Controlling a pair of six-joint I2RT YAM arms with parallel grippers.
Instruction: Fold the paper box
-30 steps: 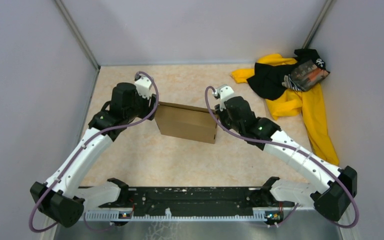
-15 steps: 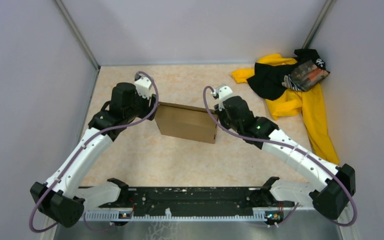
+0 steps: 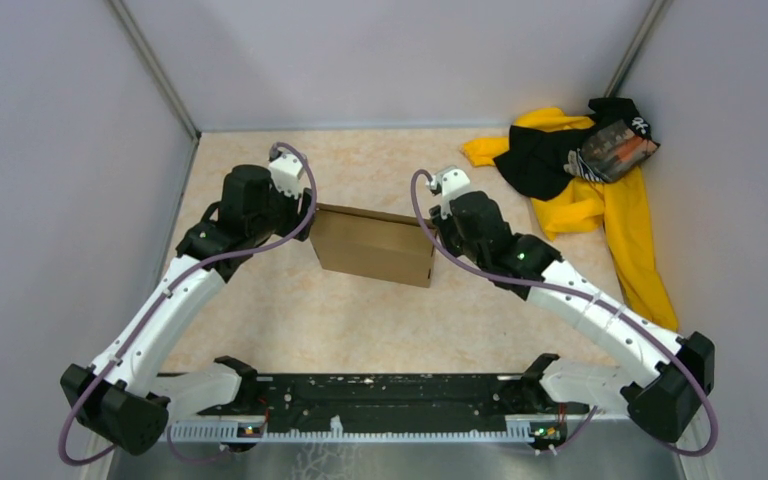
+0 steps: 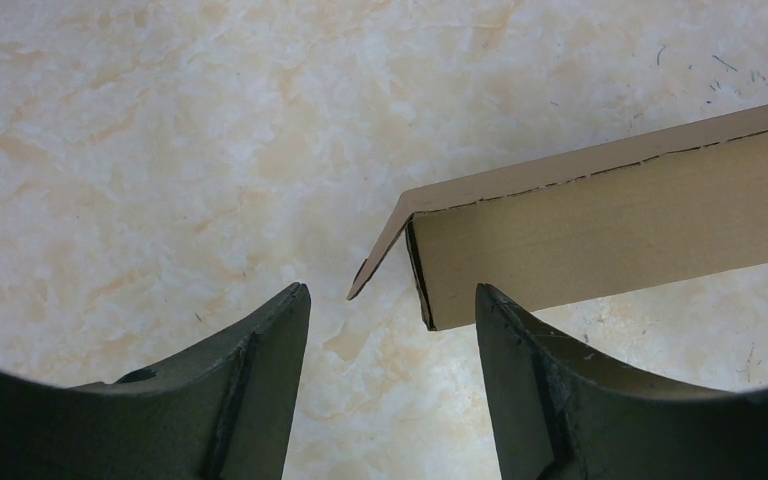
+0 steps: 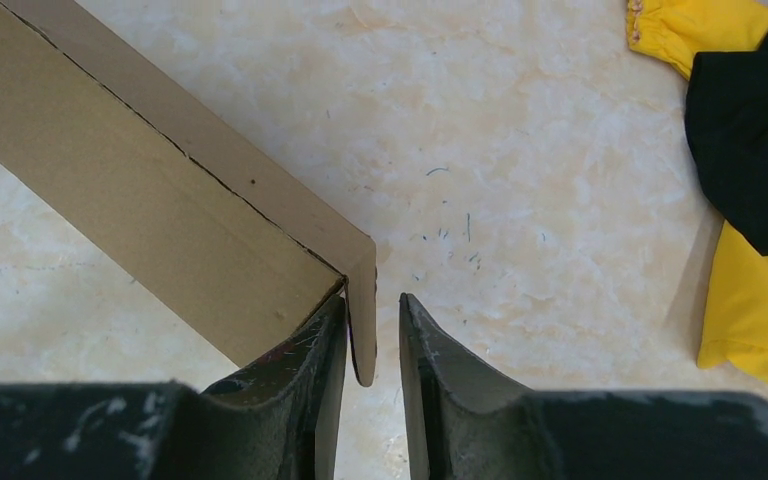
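The paper box (image 3: 372, 245) is brown cardboard, partly folded, standing on the marble tabletop between my two arms. My left gripper (image 3: 305, 215) is at its left end. In the left wrist view the gripper (image 4: 390, 290) is wide open and empty, and the box's corner (image 4: 610, 230) with a loose end flap lies just beyond the fingertips. My right gripper (image 3: 432, 228) is at the box's right end. In the right wrist view the gripper (image 5: 372, 300) stands narrowly open around the box's (image 5: 150, 210) end flap. The flap lies against the left finger, with a gap to the right finger.
A yellow-and-black clothing pile (image 3: 580, 180) lies at the back right, and its edge shows in the right wrist view (image 5: 750, 150). Grey walls close in the table on the left, back and right. The black base rail (image 3: 380, 400) runs along the near edge.
The right arm shifted slightly left, then back. The box and the left arm have not visibly moved.
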